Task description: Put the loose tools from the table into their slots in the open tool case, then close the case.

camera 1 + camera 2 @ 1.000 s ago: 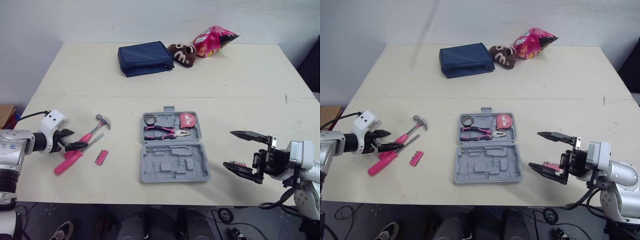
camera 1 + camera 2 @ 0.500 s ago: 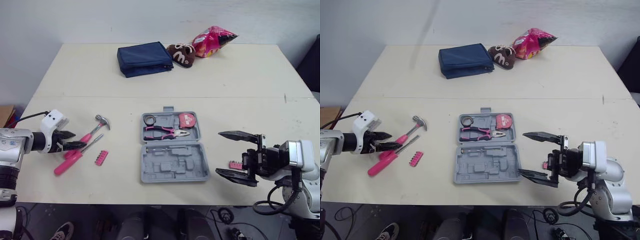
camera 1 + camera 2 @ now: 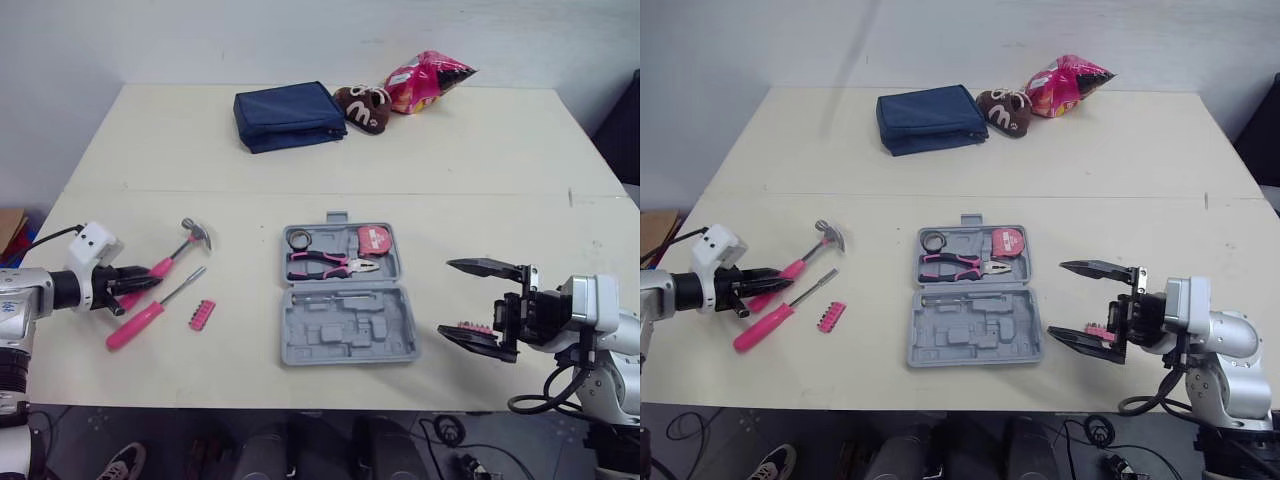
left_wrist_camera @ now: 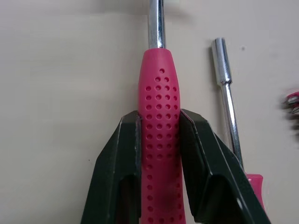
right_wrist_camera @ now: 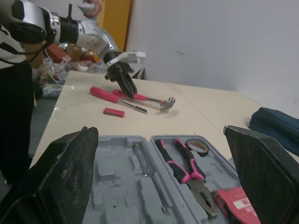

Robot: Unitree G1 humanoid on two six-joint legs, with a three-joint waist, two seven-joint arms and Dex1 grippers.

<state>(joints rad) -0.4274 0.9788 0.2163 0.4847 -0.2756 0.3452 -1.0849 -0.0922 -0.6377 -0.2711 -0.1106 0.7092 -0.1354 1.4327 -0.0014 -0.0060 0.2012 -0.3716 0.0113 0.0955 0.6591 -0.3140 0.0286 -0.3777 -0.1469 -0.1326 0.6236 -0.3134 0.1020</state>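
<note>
left end effector grips hammer; plush marked "m".

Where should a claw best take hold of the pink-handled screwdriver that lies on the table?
Grip the pink-handled screwdriver around the middle of its thick handle, coming from above, fingers across it. It lies flat, and the thin metal shaft would likely slip; the pink-handled hammer lies close beside that shaft.
</note>
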